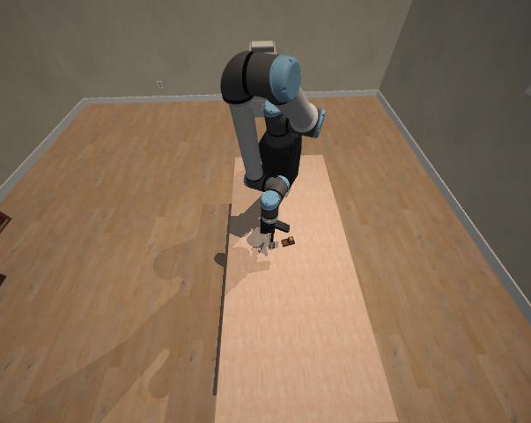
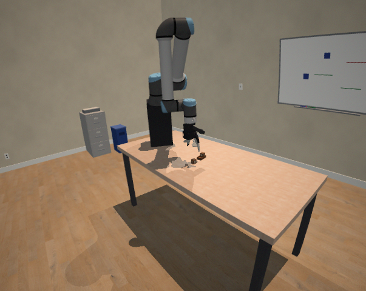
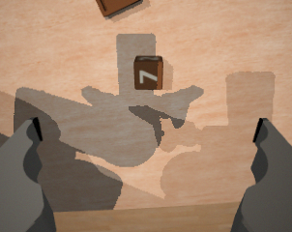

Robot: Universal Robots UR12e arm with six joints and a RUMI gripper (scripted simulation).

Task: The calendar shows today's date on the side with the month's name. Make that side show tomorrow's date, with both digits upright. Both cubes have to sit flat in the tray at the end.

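A loose brown cube [image 3: 148, 74] [image 2: 193, 160] sits on the table beside the tray. In the wrist view its top face shows a pale 7 turned sideways, and the digit on its far side face is too foreshortened to read. The calendar tray [image 2: 199, 158] [image 1: 285, 243] holds the other cube [image 2: 203, 154]; only a corner of the tray [image 3: 118, 7] shows in the wrist view. The digits and the month's name cannot be read. My gripper [image 3: 146, 119] [image 2: 193, 147] is wide open and empty, above the table near the loose cube, which is not between the fingers.
The tray stands close to the loose cube, past it in the wrist view. The arm's shadows fall over the table [image 1: 297, 318] [image 2: 258, 188] around the loose cube. A table edge shows at the bottom of the wrist view.
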